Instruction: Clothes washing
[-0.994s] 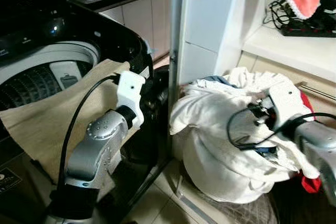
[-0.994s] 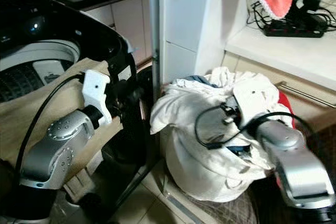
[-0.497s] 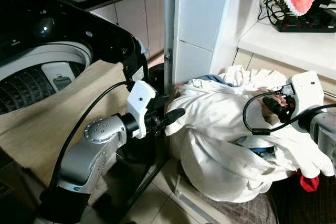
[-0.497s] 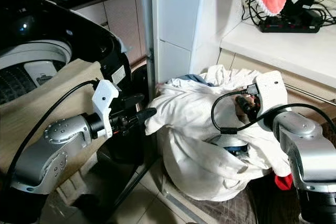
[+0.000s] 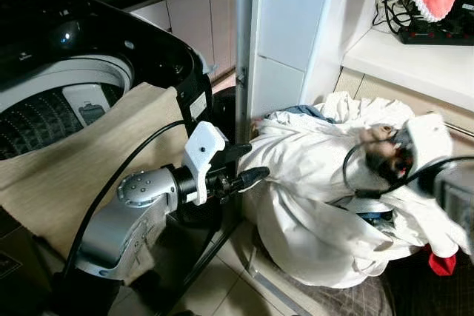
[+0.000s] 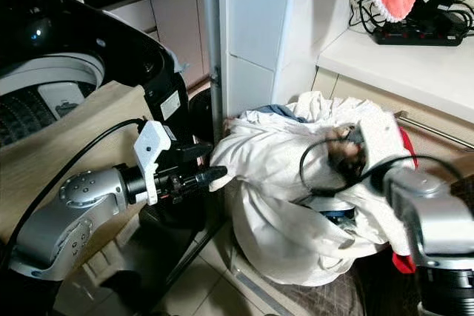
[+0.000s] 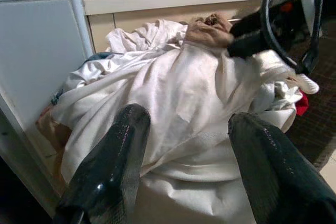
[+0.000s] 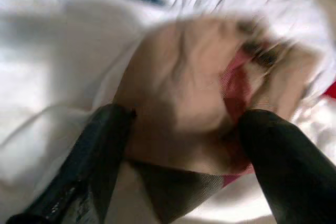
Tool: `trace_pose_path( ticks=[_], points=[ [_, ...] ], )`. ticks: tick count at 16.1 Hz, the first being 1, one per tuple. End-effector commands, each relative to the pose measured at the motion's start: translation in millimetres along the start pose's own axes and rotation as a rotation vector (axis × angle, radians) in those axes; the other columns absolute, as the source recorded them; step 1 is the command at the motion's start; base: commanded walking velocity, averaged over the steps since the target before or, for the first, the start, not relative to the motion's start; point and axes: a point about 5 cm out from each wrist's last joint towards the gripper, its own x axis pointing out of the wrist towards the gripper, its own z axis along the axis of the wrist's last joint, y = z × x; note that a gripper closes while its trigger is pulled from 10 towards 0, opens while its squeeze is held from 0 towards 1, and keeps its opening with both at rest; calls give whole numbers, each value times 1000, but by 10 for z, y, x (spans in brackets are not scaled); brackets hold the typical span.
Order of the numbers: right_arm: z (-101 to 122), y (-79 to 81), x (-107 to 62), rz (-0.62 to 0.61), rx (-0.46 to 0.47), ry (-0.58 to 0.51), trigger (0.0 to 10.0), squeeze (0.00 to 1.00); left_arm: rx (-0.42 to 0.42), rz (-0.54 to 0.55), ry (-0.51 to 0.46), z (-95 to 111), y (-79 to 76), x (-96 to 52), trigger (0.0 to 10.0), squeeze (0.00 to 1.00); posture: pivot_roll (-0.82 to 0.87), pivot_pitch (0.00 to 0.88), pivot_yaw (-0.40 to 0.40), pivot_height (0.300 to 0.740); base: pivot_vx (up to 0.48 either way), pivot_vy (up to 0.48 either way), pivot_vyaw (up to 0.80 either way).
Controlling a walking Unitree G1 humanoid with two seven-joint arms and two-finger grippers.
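Right wrist view is showing my right gripper (image 8: 178, 145) with its fingers spread wide around a bunched tan garment (image 8: 184, 93) with a pink-red streak, which is sitting on top of the white laundry pile (image 5: 311, 183); the picture is blurring, so I cannot tell if the fingers are touching it. My left gripper (image 5: 248, 166) is hanging released just beside the pile's near edge, fingers apart and pointing at the white cloth. The pile is lying on the floor between the black washing machine (image 5: 67, 79), which is wearing a beige cloth (image 5: 81, 160) over its rim, and the white bench (image 5: 415, 64) carrying a power strip (image 5: 433, 31).
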Motion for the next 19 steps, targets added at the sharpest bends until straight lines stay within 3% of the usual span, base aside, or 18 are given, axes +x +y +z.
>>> trace_pose_path(
  ticks=[1, 2, 3, 4, 10, 19],
  points=[
    [-33, 23, 10, 21, -26, 23, 10000, 0, 30, -24, -2, 52, -18, 9, 10000, 0, -170, 0, 36, 740, 0, 0, 0],
    [-72, 35, 15, 33, -41, 45, 10000, 0, 32, -36, 0, 53, -31, 3, 10000, 0, -168, 0, 34, 740, 0, 0, 0],
    [-107, 36, 21, 40, -36, 61, 4667, 0, 37, -50, 5, 52, -50, -5, 10000, 0, -167, 0, 34, 740, 0, 0, 0],
    [-123, 37, 24, 46, -28, 67, 0, 0, 39, -57, 7, 52, -63, -10, 10000, 0, -168, 0, 34, 740, 0, 0, 0],
    [-95, -15, 64, 54, 93, -28, 0, 0, 39, -44, 7, 58, -42, -2, 10000, 0, -168, 0, 38, 740, 0, 0, 0],
    [-79, -49, 86, 45, 157, -91, 0, 0, 43, -8, 13, 61, 9, -5, 10000, 0, -166, 0, 40, 740, 0, 0, 0]
  ],
)
